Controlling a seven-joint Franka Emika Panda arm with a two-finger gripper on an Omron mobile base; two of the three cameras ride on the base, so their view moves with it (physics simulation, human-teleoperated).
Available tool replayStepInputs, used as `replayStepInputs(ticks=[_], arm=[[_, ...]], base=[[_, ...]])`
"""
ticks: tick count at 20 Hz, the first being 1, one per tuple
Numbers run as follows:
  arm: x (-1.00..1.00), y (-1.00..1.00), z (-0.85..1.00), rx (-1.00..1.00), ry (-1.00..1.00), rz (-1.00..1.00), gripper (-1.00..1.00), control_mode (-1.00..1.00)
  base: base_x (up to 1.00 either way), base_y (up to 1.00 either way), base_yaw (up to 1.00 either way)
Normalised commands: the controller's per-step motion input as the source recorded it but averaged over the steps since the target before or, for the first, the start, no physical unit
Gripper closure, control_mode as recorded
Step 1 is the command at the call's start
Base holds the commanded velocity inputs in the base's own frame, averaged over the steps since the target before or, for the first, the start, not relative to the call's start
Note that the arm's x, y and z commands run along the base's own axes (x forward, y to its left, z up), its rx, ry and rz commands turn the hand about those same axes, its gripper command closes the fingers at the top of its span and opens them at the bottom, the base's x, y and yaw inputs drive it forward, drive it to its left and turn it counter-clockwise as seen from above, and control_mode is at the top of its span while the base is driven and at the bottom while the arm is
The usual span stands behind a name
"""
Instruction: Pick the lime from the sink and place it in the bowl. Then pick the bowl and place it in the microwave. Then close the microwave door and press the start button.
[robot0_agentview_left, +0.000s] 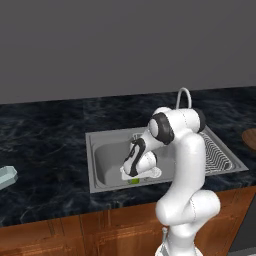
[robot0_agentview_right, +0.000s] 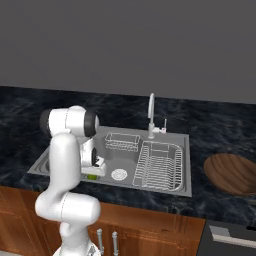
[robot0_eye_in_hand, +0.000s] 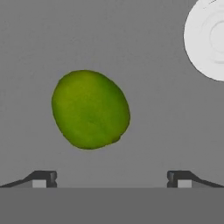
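The lime (robot0_eye_in_hand: 89, 109) lies on the grey floor of the sink (robot0_agentview_left: 100, 150), close under my hand and a little left of centre between the finger tips. My gripper (robot0_eye_in_hand: 111, 179) is open, its jaws wide apart and touching nothing. From the base, the hand hangs low in the basin over the lime (robot0_agentview_left: 134, 180) (robot0_agentview_right: 92, 176). The brown bowl (robot0_agentview_right: 232, 172) sits on the counter to the right of the sink and has nothing in it; its edge (robot0_agentview_left: 250, 139) also shows at the right. The microwave and its door are out of view.
The round drain (robot0_eye_in_hand: 210, 37) (robot0_agentview_right: 119, 174) lies near the lime. A wire drying rack (robot0_agentview_right: 160, 167) fills the sink's right half, with a small wire basket (robot0_agentview_right: 122, 141) and the faucet (robot0_agentview_right: 151, 115) behind. A pale object (robot0_agentview_left: 6, 176) lies far left on the dark counter.
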Motion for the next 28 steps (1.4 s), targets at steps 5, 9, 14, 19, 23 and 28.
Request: replayStepInputs(ticks=[5, 9, 14, 19, 23, 28], arm=[[0.40, 0.07, -0.38, 0.00, 0.00, 0.00, -1.00, -1.00], [0.33, 0.13, -0.47, 0.00, 0.00, 0.00, -1.00, -1.00], [0.20, 0.06, -0.16, 0.00, -0.02, 0.00, -1.00, -1.00], [-0.04, 0.00, 0.00, 0.00, 0.00, 0.00, 1.00, -1.00], [-0.45, -0.04, 0.28, 0.00, -0.08, -0.03, 1.00, -1.00], [-0.51, -0.14, 0.89, -0.01, -0.07, -0.01, 1.00, -1.00]], base=[[0.00, 0.00, 0.00], [0.00, 0.00, 0.00], [0.00, 0.00, 0.00], [0.00, 0.00, 0.00], [0.00, 0.00, 0.00], [0.00, 0.00, 0.00]])
